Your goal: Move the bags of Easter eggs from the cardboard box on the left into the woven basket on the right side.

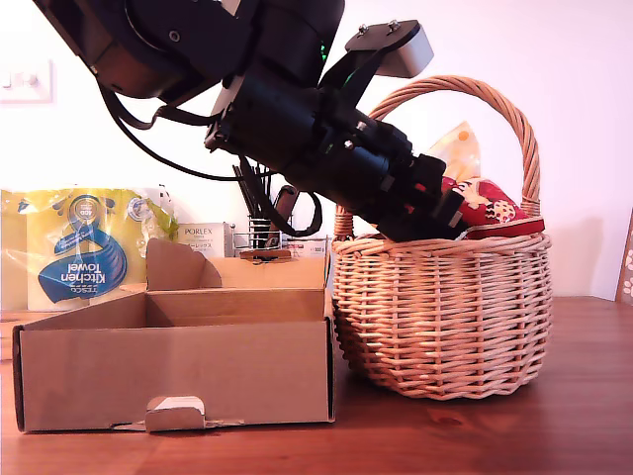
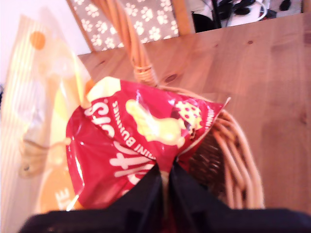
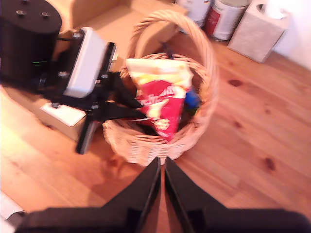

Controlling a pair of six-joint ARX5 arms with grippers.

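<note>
My first gripper is over the woven basket, and its two black fingers are pressed together on the edge of a red bag of Easter eggs. The bag sticks out in front of the fingers and hangs over the basket's rim.

Going from the exterior view's left to its right: far behind the gripper a yellow and blue kitchen towel pack stands by the wall. A small white box stands next to it. In front of these, down and to the side of the gripper, is the cardboard box. No bags show in the part of it I can see. The basket sits just beside the box, right under the gripper. A pale yellow bag stands up inside the basket, behind the red one.

My second gripper hovers high up, apart from the basket. Its fingers are pressed together with nothing between them. From there I see the first arm reaching over the basket, and something blue beside the red bag.
</note>
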